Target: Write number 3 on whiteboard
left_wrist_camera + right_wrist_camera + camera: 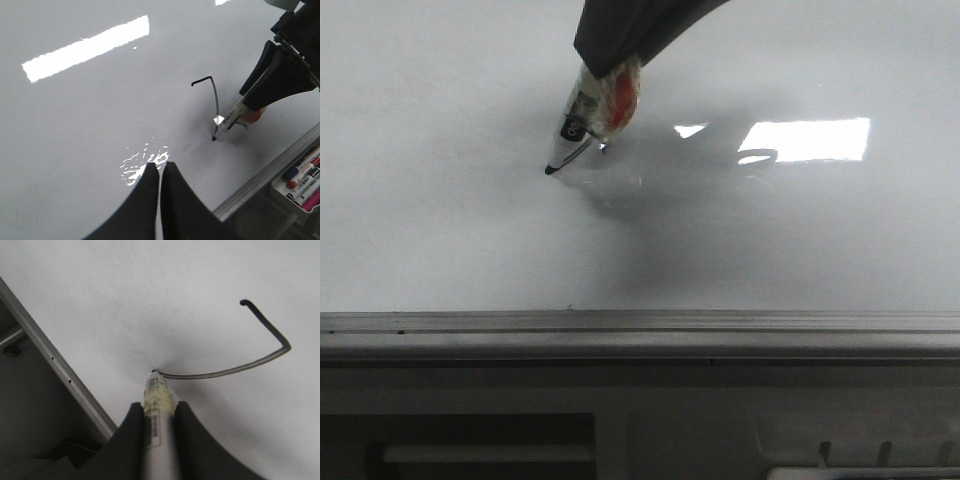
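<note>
Two strokes of the 3 (pixel 260 347) are showing on the whiteboard (pixel 100 125): a short hook and one long, slightly bowed line running to where the marker (pixel 156 405) tip is touching the board. The right tool (pixel 159 415) is gripping the marker, its black fingers (pixel 131 440) pressing both sides of the barrel a little above the tip, and the pen is leaning at a slant. The left tool (pixel 161 172) is hanging over bare board nearer the rail (pixel 640 325), its jaws closed with only a sliver between them, holding nothing. Spare markers (pixel 302 177) are lying in a tray beyond the rail.

Judging from this, the figure is roughly a third done, with the middle notch and lower curve not yet drawn. The marker looks light, stiff and smooth, so it could twist or slide between the fingers; gripping low on the barrel suits it. The glossy board looks slick and hard, calling for light, even pressure.
</note>
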